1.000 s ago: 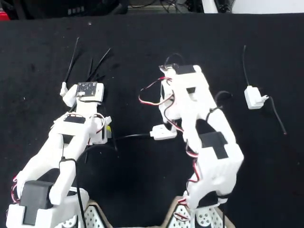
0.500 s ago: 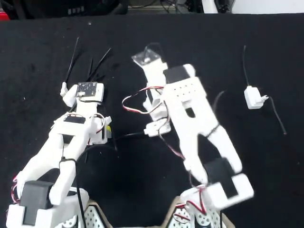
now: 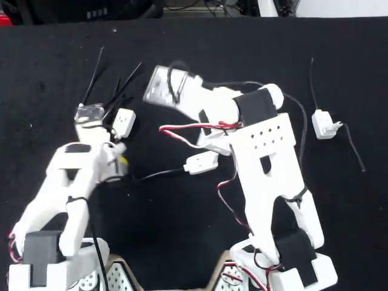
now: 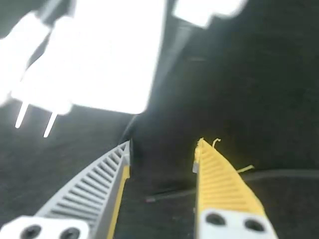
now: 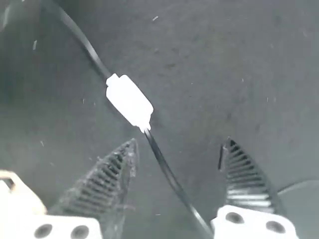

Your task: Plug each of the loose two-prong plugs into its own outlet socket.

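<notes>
Left gripper [image 4: 163,144], jaws released, has an outlet [image 3: 124,121] at its eleven o'clock; right gripper [image 5: 180,143], jaws released, hangs above a corded connector [image 5: 129,102].

Right claw [image 5: 180,143] over the dark desk [image 5: 239,59]. The two black, ribbed fingers [image 5: 112,174] stand well apart, their tips pointing away from the camera, and grip nothing. A thin black cable [image 5: 164,164] lies on the desk and runs slantwise through the gap between the fingers, closer to one finger than to the other. Just beyond the fingertips a small white oblong block [image 5: 129,101] sits in line on the cable, which enters at one end and leaves at the other.
</notes>
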Motion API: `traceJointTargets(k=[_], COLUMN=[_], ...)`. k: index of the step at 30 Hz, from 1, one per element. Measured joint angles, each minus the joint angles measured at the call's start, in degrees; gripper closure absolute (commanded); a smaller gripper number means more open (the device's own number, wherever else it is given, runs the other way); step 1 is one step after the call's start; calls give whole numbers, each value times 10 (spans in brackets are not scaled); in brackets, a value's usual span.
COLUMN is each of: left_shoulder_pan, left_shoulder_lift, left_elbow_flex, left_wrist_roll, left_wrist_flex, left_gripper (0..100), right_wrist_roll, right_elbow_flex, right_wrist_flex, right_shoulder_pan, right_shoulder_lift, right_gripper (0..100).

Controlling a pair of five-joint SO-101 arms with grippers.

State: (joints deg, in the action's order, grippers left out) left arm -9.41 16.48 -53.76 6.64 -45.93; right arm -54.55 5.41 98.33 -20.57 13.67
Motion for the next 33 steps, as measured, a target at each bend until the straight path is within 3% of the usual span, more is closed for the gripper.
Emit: traceJointTargets(k=[3,9,18,26,33], left_shoulder_pan=[-63,-156,-160,-126,-115], left_shoulder_lift=[0,-2,-2,-2,-2], left_elbow_flex=[17,43,42,34,32], left_wrist_roll=[25,40,53,53,53], left_wrist_flex=[-25,-33,-25,-24,-24], left_gripper=[791,791,791,791,791], right_wrist_roll=[-69,-133,-207,-218,-218], right_elbow_flex=[-39,-148,-230,-237,-238], right_wrist_flex=[3,-47,-146,-223,-230], right_shoulder_pan=[-19,-57,-59,-33,-19], right_shoulder_lift=[-18,-73,-139,-196,-241], right_gripper=[747,747,747,747,747])
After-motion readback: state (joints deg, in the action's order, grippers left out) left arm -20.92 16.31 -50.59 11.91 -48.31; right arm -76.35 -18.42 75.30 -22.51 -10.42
